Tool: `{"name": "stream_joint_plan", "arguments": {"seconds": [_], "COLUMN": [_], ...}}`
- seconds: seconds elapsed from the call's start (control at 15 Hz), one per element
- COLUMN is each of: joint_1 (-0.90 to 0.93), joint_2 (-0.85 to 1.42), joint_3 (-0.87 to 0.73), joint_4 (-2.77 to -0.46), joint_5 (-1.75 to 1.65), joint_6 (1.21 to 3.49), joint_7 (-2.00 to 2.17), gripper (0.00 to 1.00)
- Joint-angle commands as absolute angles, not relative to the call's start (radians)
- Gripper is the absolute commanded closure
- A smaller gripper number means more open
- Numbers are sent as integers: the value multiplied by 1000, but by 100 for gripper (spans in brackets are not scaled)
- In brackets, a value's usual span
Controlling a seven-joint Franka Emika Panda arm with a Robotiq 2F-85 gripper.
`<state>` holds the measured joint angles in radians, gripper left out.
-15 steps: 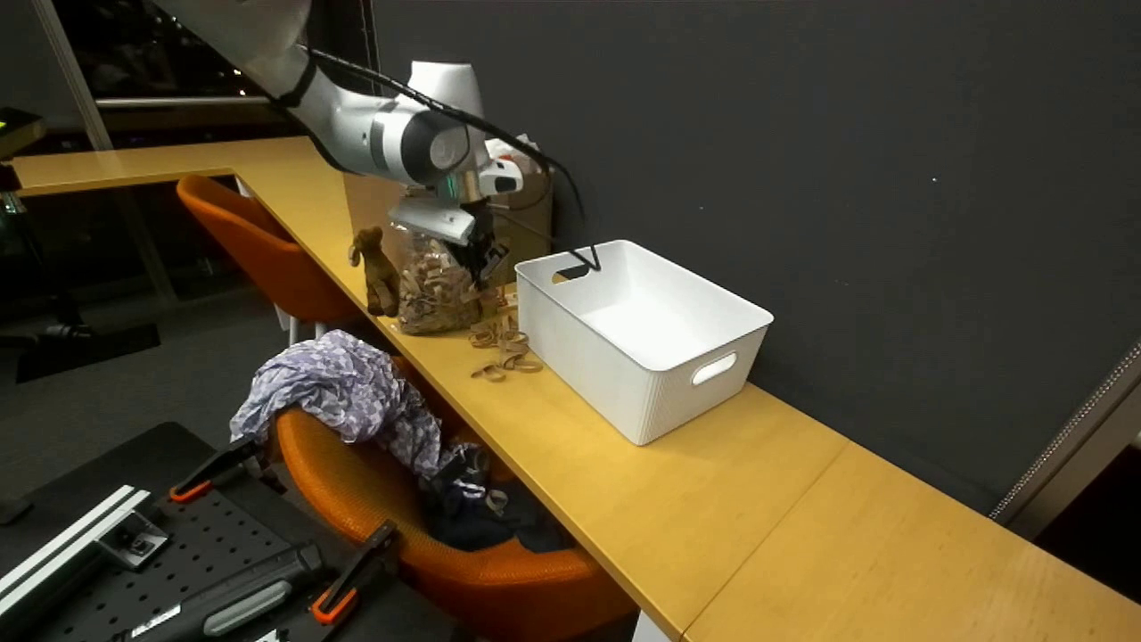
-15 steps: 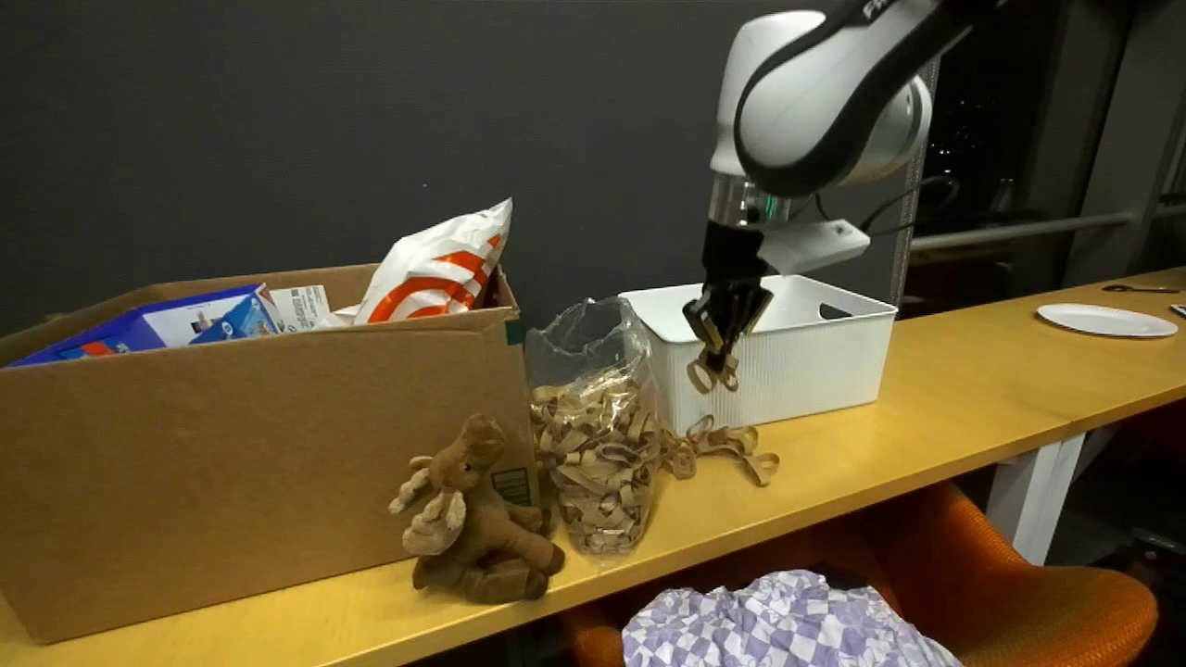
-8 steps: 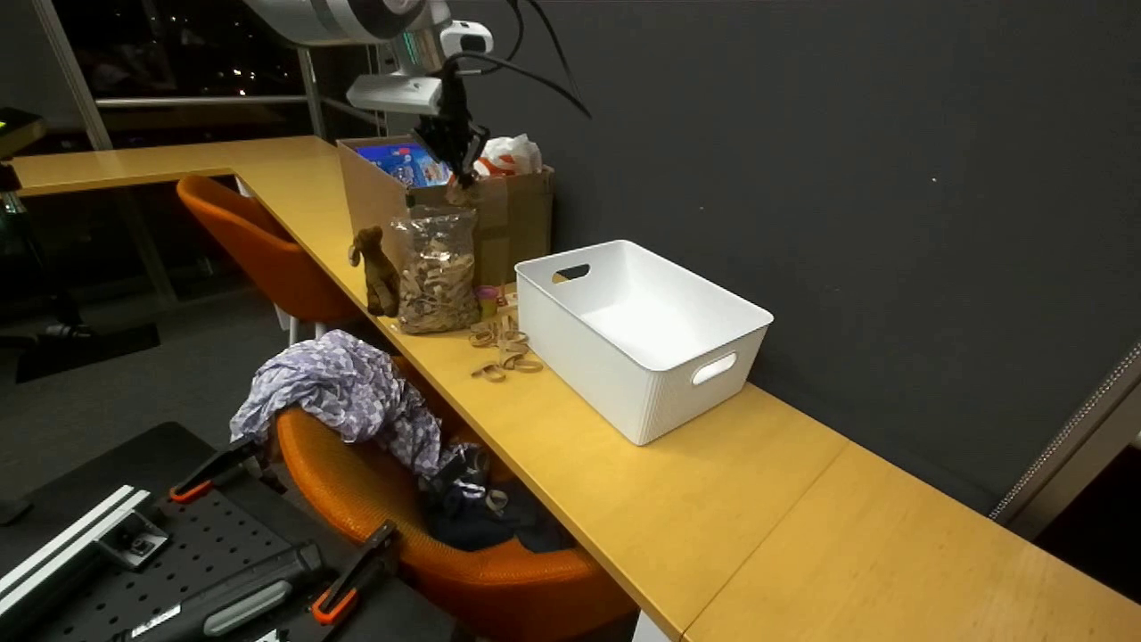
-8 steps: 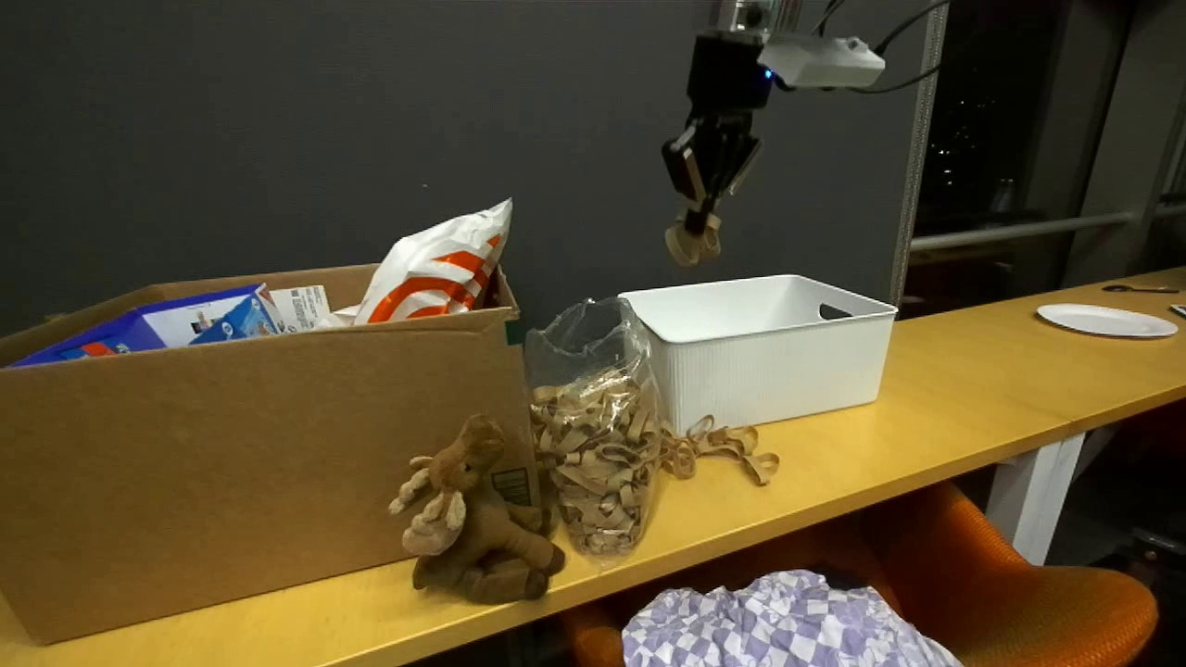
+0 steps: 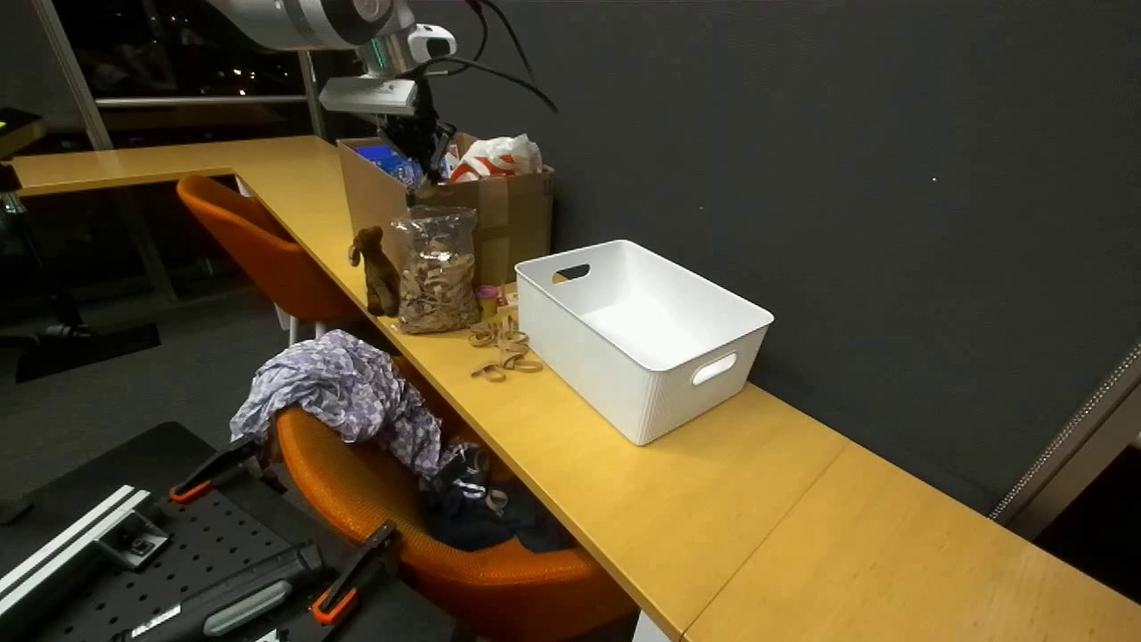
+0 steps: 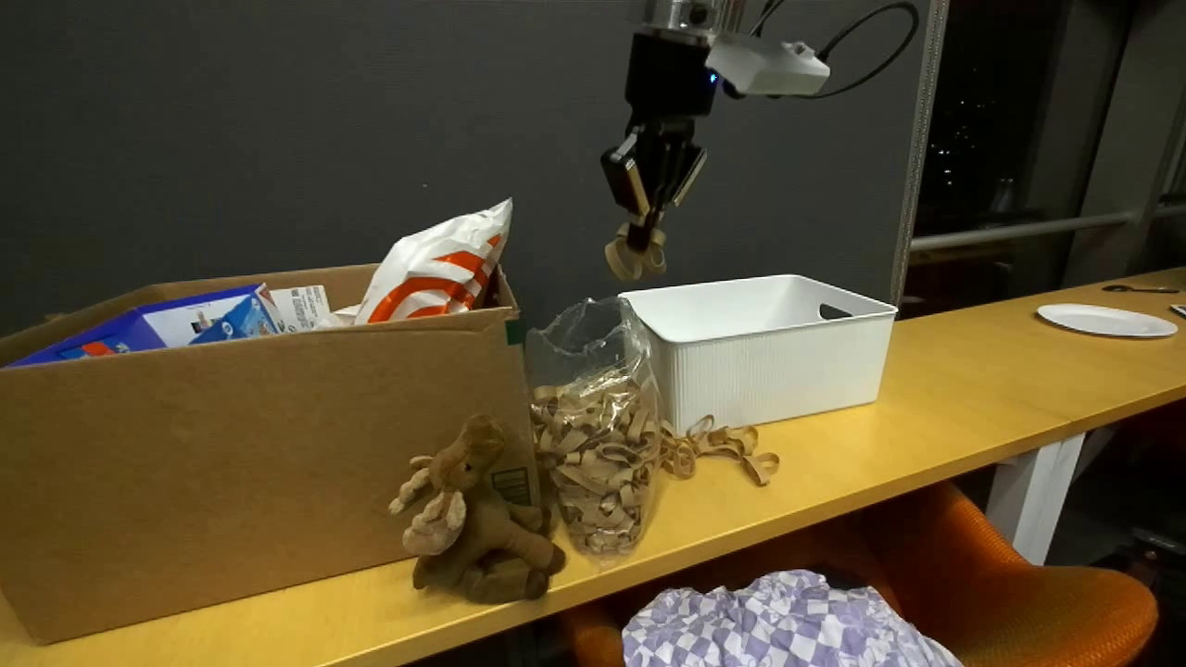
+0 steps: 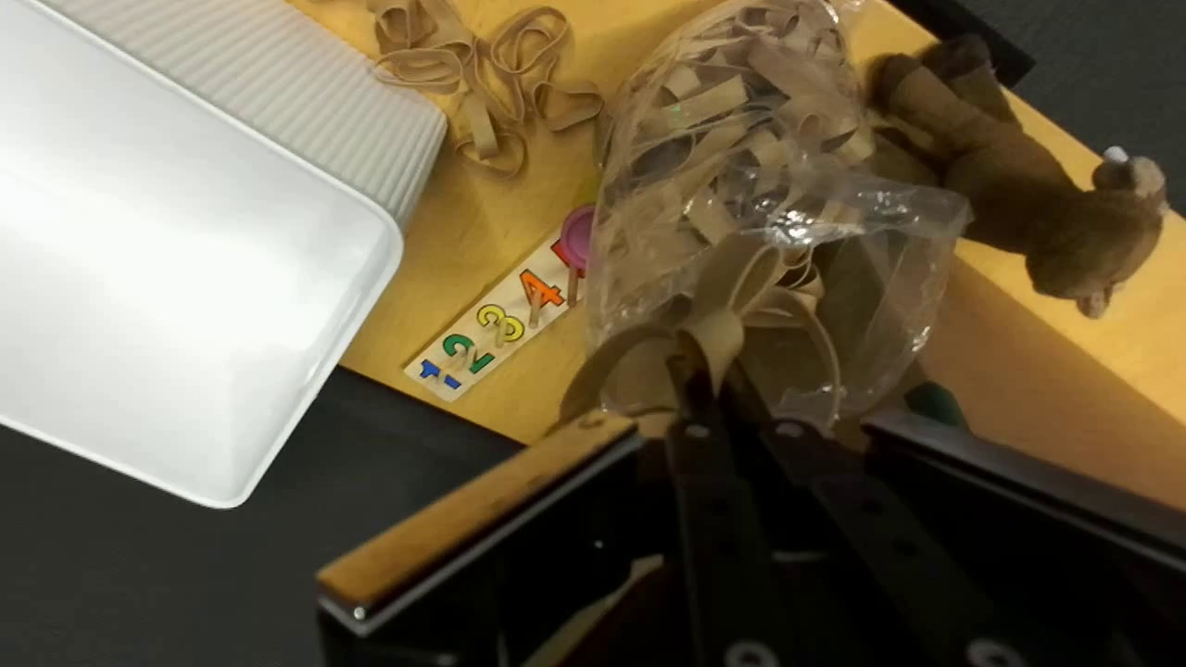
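Wrist view: bands (image 7: 718,340) are held in the claw (image 7: 711,374), now shifted nearer the bag (image 7: 913,208); pick-up is judged complete.

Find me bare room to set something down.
The desk shows a free stretch between the white bin and the white plate. The bin's visible inside looks bare too. It's crowded from the cardboard box to the bin: stuffed animal, bag of rubber bands, loose bands; the claw hangs above, gripping more bands.

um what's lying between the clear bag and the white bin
In the wrist view, loose tan bands, a numbered strip and a small round pink item are between the clear bag and the white bin.
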<state>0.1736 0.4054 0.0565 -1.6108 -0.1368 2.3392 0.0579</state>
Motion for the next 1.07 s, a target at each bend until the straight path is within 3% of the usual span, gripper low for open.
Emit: {"name": "stream_joint_plan", "arguments": {"seconds": [0.0,0.73,0.87,1.0], "joint_1": [183,247,245,245], "joint_2": [509,672,678,676], "joint_3": [68,60,60,56], "joint_4": [-1535,-1345,-1338,-1339], "joint_5": [-165,-246,-240,-239], "joint_6": [2357,2354,2349,2346], "joint_7": [0,-86,-89,-83], "gripper": [99,99,68,56]}}
